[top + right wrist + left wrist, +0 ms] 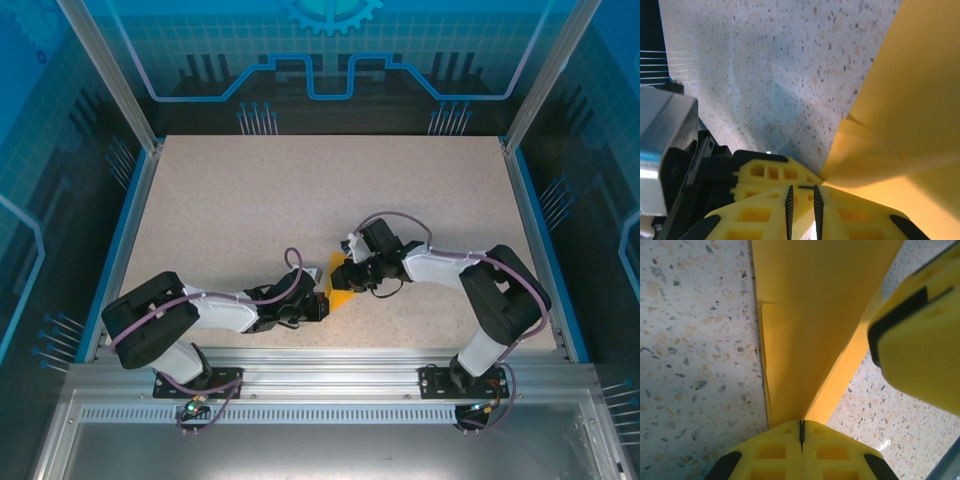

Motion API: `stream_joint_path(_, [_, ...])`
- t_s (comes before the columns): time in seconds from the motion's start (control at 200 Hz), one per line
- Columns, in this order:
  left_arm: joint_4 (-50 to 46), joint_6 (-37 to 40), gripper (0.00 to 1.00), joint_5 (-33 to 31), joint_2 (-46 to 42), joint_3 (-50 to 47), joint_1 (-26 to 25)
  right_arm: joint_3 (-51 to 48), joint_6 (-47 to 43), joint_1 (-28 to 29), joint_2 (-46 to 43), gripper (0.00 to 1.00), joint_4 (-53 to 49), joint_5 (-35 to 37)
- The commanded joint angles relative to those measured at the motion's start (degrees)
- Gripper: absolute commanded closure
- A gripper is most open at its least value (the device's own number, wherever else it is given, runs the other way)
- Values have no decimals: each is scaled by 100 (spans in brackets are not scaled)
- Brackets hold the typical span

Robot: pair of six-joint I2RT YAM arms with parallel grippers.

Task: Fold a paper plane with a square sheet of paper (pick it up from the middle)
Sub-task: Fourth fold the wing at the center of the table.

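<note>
Top external camera: fixed high behind the arm bases, facing down over the whole table (250,200). Left wrist camera: close range, facing forward past the left tool (801,436) at bottom of frame. Right wrist camera: same, past the right tool (802,200). All three share the sheet of paper (341,296), lower centre overhead.

You are watching two arms working at one speckled table (300,190): the left arm (215,312) and the right arm (445,265). Each is carrying one gripper, making two, the left gripper (318,306) and the right gripper (352,272). Between them one orange-yellow sheet of paper (340,288) is lying, a single piece. Your right wrist camera is showing its own two yellow fingers (760,215) and those of the other gripper. Your left wrist camera is showing three: its own two fingers (775,452) and one finger (920,355) of the other gripper.
</note>
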Motion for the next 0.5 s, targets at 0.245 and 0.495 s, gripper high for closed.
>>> stream_joint_path(0.245, [76, 66, 88, 166, 9, -156, 143, 341, 66, 3, 635, 81, 165, 30])
stream_joint_path(0.495, [-145, 154, 78, 141, -79, -143, 143, 544, 48, -51, 718, 81, 139, 15])
